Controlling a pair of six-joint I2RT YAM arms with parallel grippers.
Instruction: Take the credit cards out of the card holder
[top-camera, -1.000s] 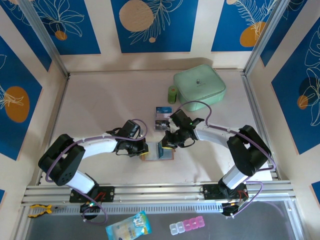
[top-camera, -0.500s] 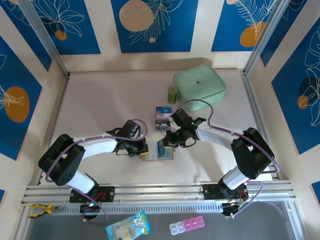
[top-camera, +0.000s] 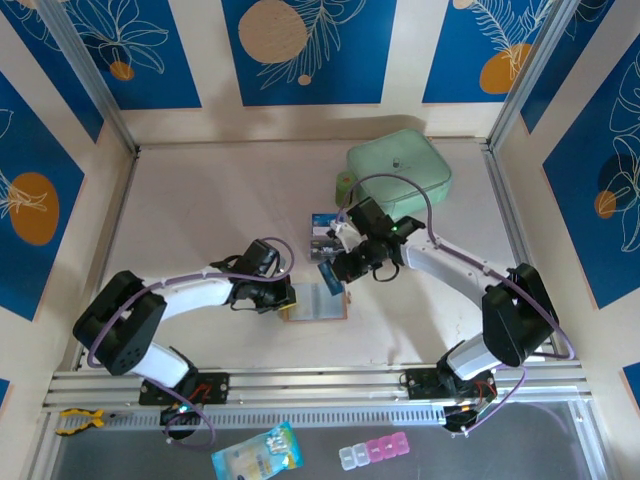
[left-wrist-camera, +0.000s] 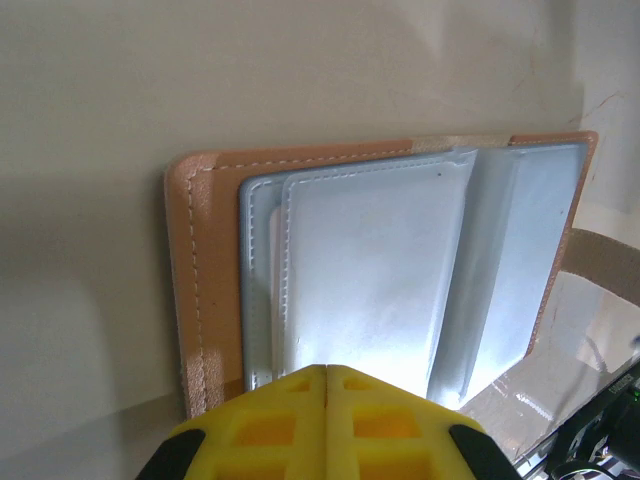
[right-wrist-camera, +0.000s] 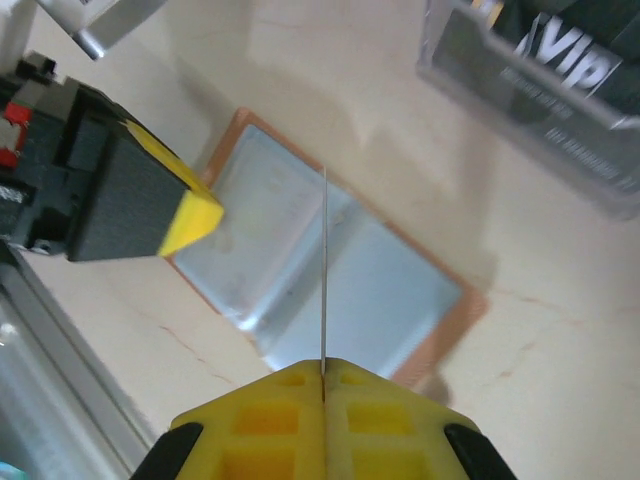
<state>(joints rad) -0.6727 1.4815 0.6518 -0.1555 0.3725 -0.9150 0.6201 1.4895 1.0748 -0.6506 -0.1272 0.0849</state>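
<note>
The card holder (top-camera: 318, 305) lies spread open on the table, a tan cover with grey-blue pockets (left-wrist-camera: 380, 270). My left gripper (top-camera: 287, 297) is shut, its yellow tips (left-wrist-camera: 327, 372) resting on the holder's left side with nothing between them. My right gripper (top-camera: 332, 268) is shut on a thin blue credit card (top-camera: 326, 275). The card appears edge-on (right-wrist-camera: 323, 260) in the right wrist view, hanging above the holder (right-wrist-camera: 400, 290) and apart from it. Two more credit cards (top-camera: 324, 233) lie in a clear plastic box behind the holder, one marked VIP (right-wrist-camera: 545, 70).
A mint-green zip pouch (top-camera: 400, 168) sits at the back right with a small green bottle (top-camera: 344, 186) beside it. Metal frame rails (top-camera: 300, 385) run along the near edge. A light-blue packet (top-camera: 257, 452) and a pill box (top-camera: 373, 452) lie below the rails.
My right gripper has risen and moved back from the holder with the blue card, which has left the pocket. The left gripper has stayed on the holder.
</note>
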